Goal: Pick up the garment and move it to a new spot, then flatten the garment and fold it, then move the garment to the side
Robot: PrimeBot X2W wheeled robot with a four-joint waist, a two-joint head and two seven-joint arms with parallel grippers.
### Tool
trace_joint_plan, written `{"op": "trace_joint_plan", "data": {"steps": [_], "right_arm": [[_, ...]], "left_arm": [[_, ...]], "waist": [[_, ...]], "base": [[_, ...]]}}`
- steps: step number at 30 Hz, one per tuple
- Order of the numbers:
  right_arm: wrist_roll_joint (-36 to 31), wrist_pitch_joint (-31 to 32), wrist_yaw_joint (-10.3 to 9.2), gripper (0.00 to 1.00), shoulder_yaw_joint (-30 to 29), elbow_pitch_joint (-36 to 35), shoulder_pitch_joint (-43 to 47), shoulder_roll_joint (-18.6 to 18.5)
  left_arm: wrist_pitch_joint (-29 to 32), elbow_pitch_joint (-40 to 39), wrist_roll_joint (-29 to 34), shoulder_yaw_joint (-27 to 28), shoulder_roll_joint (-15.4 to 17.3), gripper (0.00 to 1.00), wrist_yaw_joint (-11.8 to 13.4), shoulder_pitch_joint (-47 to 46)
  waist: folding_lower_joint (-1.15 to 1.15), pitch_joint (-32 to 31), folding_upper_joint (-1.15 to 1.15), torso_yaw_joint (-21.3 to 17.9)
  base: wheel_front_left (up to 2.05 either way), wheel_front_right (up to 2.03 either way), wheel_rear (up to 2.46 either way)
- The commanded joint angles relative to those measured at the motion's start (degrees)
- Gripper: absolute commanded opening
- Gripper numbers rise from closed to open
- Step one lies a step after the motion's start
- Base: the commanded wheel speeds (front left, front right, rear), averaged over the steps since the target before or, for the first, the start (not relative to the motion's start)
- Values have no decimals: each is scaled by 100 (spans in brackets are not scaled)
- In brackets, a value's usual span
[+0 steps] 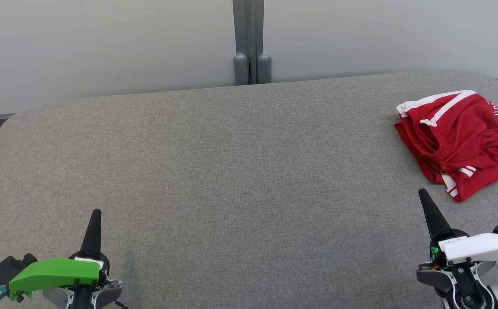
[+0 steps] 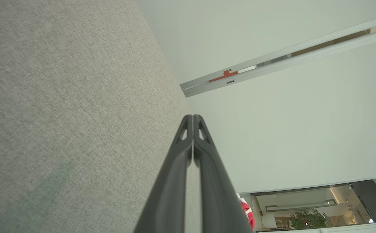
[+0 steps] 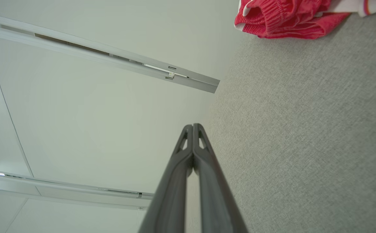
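- While the red garment is lying in a rumpled heap at the far right of the grey table, both grippers are waiting near the front edge.
- The left gripper is sitting at the front left, well apart from the garment. Its two fingers are pressing tight together and holding nothing.
- The right gripper is sitting at the front right, near the garment but not touching it. Its fingers are pressing together too, holding nothing.
- The garment is looking like shorts, with white stripes and a stretchy waistband.
- I am thinking it is soft, light and floppy, so it is going to sag and bunch up when lifted.
- I am guessing the best place to pinch is the thick waistband or a stripy hem, where the cloth is not going to slip so easily.
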Motion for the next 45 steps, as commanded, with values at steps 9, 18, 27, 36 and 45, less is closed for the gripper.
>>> {"op": "trace_joint_plan", "data": {"steps": [9,18,27,36,45], "right_arm": [[498,73,5,0,-60,116,-217,36],[888,129,4,0,-96,235,-285,73],[1250,181,4,0,-131,343,-371,107],[1578,232,4,0,-168,447,-446,139],[1727,264,4,0,-196,498,-461,165]], "left_arm": [[130,11,-462,171,-68,0,-146,-175],[240,49,-821,296,-129,0,-244,-239],[338,85,-1154,407,-194,0,-329,-278],[431,115,-1464,512,-259,0,-400,-316],[489,131,-1595,570,-288,0,-439,-332]], "waist": [[0,0,0,-6],[0,1,0,-11],[0,1,0,-17],[0,2,0,-22],[0,2,0,-26]], "base": [[0,0,0],[0,0,0],[0,0,0],[0,0,0],[0,0,0]]}}
